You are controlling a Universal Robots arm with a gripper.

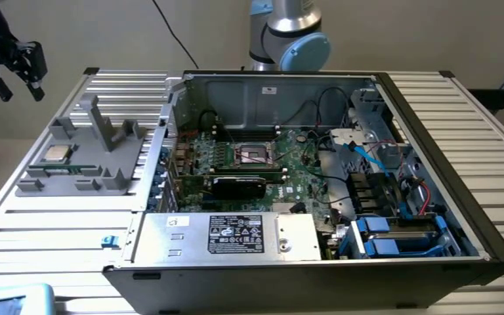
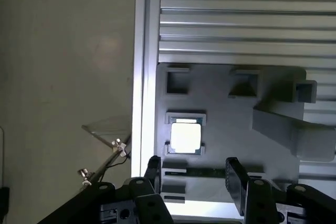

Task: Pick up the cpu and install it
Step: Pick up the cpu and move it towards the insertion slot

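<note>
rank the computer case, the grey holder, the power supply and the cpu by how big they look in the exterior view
1. computer case
2. grey holder and power supply: these look about alike, and the supply is nearer the camera, so they are not ranked
3. cpu, smallest by far

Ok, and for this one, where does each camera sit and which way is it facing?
Exterior view: off the arm and raised, looking down over the open computer case on the slatted table. The arm rises behind the case, and the gripper hangs open at the exterior view's left.
Wrist view: on the wrist, looking down past the gripper's spread fingers at the grey holder.
Shared: the cpu seated in the grey holder, the table and the gripper.
</note>
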